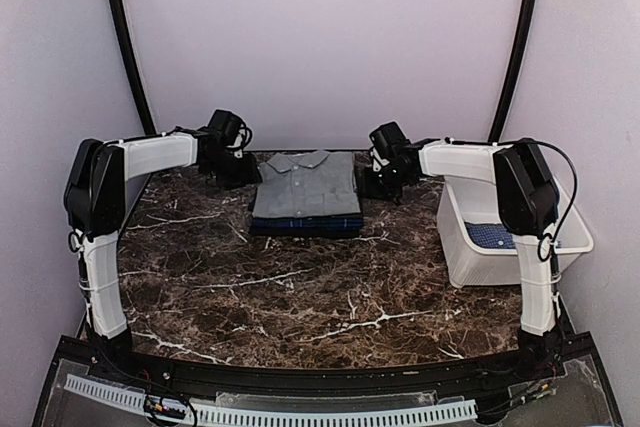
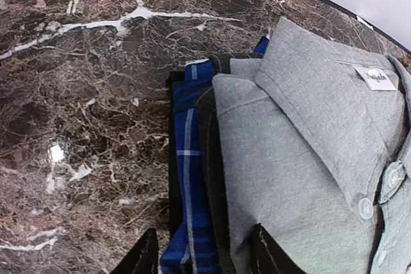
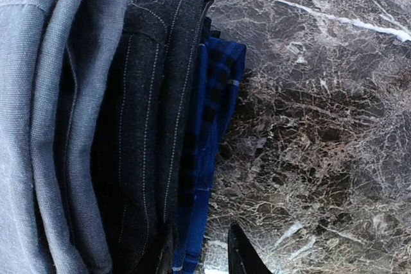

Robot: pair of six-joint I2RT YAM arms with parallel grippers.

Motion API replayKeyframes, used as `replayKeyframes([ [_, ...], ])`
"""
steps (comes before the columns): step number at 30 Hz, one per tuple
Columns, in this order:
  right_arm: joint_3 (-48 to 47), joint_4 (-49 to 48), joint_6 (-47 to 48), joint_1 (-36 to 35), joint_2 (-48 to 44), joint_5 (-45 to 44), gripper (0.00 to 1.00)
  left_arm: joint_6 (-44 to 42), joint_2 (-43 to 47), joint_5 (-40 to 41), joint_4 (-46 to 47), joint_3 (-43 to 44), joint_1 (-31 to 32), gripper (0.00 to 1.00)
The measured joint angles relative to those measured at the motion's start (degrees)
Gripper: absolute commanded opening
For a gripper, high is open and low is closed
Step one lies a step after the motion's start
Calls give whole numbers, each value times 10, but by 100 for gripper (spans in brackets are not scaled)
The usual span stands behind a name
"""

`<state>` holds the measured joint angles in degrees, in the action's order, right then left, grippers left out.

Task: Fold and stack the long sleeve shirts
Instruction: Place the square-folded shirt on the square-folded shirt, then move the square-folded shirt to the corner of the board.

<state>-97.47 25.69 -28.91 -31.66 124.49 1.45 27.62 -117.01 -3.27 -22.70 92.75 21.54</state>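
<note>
left fingers [image 2: 142, 258] wide astride stack [image 2: 191, 184] edge; right fingers [image 3: 243, 256] beside stack, part open; grey shirt [image 1: 305, 182] on top.

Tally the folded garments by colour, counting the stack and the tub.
Plain mid-grey collared button-front shirt: 1
Charcoal pinstriped folded garment: 1
Blue plaid folded garment: 1
Black folded garment: 1
Blue white-dotted shirt in the white plastic tub: 1
Total: 5

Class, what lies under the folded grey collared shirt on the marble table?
Under the folded grey collared shirt lies a dark pinstriped folded garment, then a blue plaid garment, with a black garment lowest. Only their edges show; the rest is covered.
</note>
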Motion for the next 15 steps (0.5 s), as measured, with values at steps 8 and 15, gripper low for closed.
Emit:
replayKeyframes([
  [8, 19, 0, 0, 0, -24, -22, 38, -17, 5, 12, -17, 25, -4, 62],
  [15, 38, 4, 12, 0, -123, -55, 58, -26, 42, 13, -32, 39, 28, 78],
])
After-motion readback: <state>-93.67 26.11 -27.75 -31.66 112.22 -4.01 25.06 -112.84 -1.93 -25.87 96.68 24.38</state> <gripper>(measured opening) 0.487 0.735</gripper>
